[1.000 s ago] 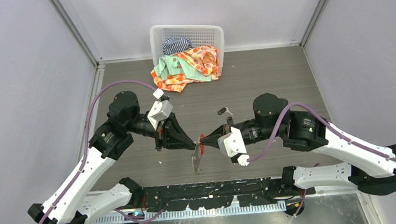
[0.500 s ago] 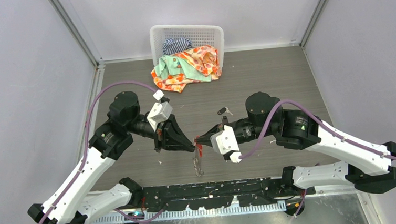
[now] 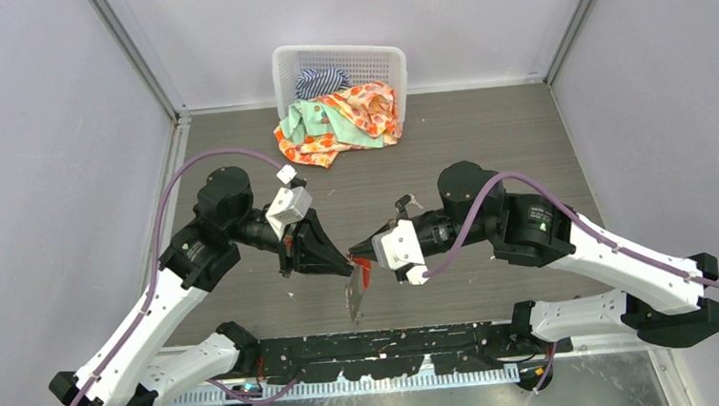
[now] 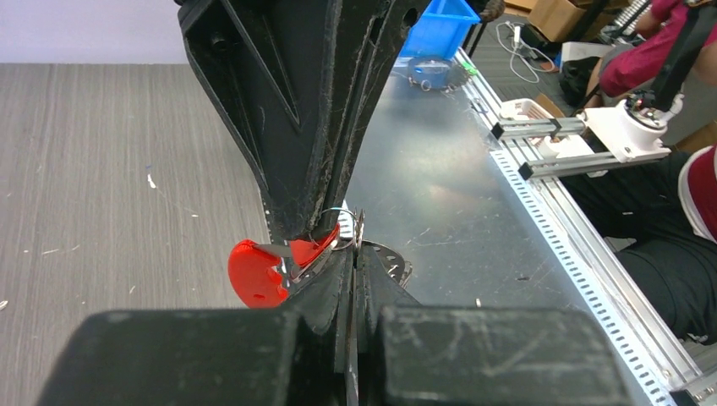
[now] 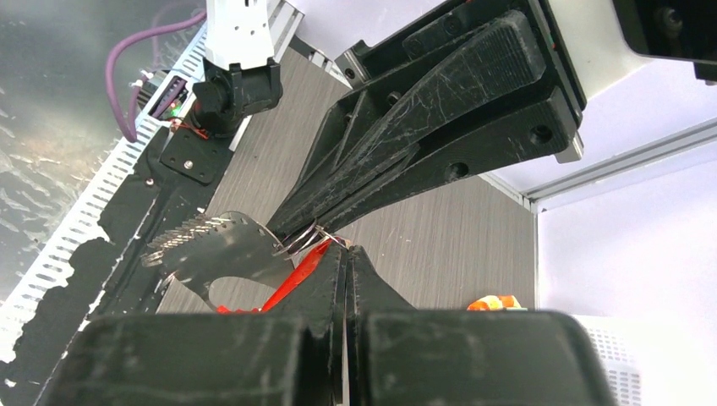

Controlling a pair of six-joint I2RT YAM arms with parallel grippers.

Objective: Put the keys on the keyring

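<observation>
Keyring (image 3: 354,294) hangs just below the tips of the left end effector (image 3: 347,261), which is clamped on its ring. Right end effector (image 3: 358,255), fingers together, meets it tip to tip there. Beyond it, a black-headed key (image 3: 405,201) lies on the tabletop (image 3: 486,146).

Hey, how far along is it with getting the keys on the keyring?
Done: the keyring is gripped between the left pincer and right pincer, both shut. In hand: work at its ring; whether a key is threading, I can't tell. Left: the black-headed key lies loose on the table.
</observation>
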